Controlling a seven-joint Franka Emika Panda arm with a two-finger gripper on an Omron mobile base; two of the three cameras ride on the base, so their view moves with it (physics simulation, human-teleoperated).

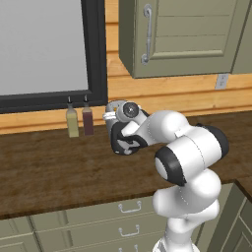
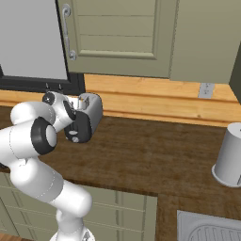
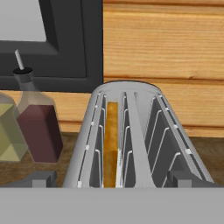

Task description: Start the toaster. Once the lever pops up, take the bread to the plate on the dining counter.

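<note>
Hand view: kitchen counter (image 3: 205, 151), dark wood, carries all below. Toaster (image 3: 135, 140) dead ahead of gripper (image 3: 111, 180), slots running away from camera, long axis in line with approach. Bread (image 3: 111, 144) in left slot, sunk deep, crust edge up. Fingers (image 3: 37, 179) spread wide, straddling toaster's near end, holding nothing. Lever on front panel, below sight line; judged: next move is press downward. Two bottles (image 3: 39, 129) just left of toaster.
</note>
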